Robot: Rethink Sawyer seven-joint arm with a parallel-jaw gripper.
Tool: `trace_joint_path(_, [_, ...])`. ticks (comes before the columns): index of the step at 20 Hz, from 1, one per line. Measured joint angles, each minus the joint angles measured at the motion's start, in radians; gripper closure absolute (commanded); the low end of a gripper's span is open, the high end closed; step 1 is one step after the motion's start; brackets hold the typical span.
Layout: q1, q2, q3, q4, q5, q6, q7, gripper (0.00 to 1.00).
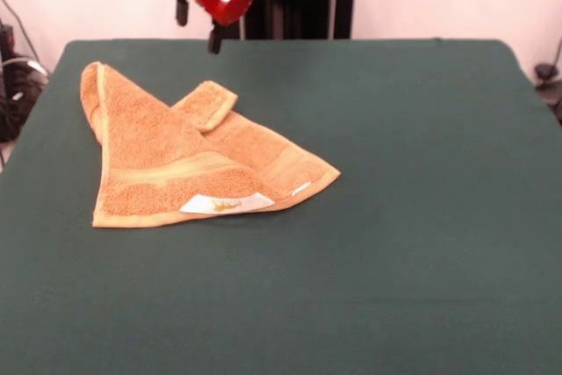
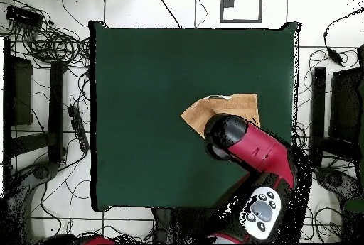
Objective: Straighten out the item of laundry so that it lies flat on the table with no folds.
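- Towel (image 1: 189,160) folded and rumpled on table (image 1: 395,243), near far left corner, white label facing front edge.
- Gripper (image 1: 198,28) raised above towel's far edge, touching nothing; wide open.

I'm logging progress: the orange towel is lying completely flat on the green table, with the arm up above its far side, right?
Not quite. The towel is not flat: the front view shows it folded over itself, with a corner flap turned back on top. The rest holds: it lies on the green table, and the gripper hangs above its far side.
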Motion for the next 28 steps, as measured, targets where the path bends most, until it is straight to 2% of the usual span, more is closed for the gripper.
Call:
trace_joint_path(10, [-0.042, 0.048, 0.029, -0.011, 0.021, -0.177, 0.0, 0.0])
trace_joint_path(19, [-0.121, 0.086, 0.159, 0.011, 0.065, -0.371, 0.0, 0.0])
trace_joint_path(22, [-0.134, 0.101, 0.186, 0.011, 0.079, -0.387, 0.0, 0.0])
trace_joint_path(28, [-0.112, 0.132, 0.172, 0.009, 0.095, -0.366, 0.0, 0.0])
